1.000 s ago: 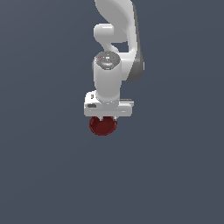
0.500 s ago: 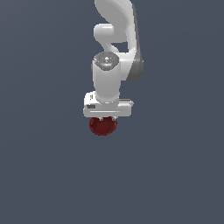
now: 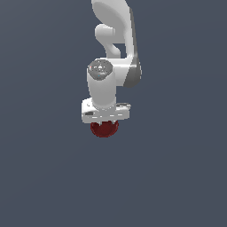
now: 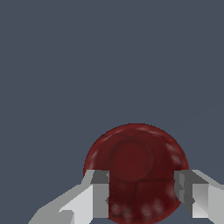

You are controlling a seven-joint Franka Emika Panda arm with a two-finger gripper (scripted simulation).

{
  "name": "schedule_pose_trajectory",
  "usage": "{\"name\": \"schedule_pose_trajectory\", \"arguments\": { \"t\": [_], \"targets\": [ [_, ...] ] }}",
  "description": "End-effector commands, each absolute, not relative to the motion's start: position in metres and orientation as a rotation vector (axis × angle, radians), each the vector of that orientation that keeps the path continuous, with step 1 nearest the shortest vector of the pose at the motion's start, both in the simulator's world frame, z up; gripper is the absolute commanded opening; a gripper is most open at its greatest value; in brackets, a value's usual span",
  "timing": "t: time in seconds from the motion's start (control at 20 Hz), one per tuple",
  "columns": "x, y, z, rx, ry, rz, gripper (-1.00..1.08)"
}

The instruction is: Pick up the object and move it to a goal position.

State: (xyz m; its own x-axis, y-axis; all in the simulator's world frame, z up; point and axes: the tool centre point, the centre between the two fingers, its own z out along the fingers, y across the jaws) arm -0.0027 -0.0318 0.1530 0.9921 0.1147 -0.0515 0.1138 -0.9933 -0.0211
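In the exterior view, the white-and-grey robot arm [image 3: 116, 48] is seen descending from the upper edge of the picture, with its wrist pointed straight down. At its lower end, the white pincer [image 3: 104, 125] is set crosswise, and a dark red bowl [image 3: 104, 129] is seen directly beneath it. Only the lower part of the bowl is shown there; its upper part is hidden behind the pincer's body. A plain dark grey-blue ground [image 3: 177, 177] is seen all around, and whether the bowl rests on it or is lifted clear of it cannot be told.

In the wrist view, the bowl [image 4: 135, 170] is shown beneath the two grey-white fingers [image 4: 98, 197] of the pincer [image 4: 142, 192]. The fingers are open above the bowl, near its rim, and do not pinch it. A faint gloss and pale flecks are seen on the bowl's dark red surface.
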Motion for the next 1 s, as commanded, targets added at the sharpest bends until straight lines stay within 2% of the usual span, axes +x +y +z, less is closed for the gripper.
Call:
{"name": "schedule_pose_trajectory", "arguments": {
  "t": [0.0, 0.95],
  "targets": [
    [-0.002, -0.037, 0.147, -3.096, -0.227, 0.103, 0.28],
    [0.0, -0.077, 0.094, -2.807, -0.647, 0.178, 0.28]
  ]
}}
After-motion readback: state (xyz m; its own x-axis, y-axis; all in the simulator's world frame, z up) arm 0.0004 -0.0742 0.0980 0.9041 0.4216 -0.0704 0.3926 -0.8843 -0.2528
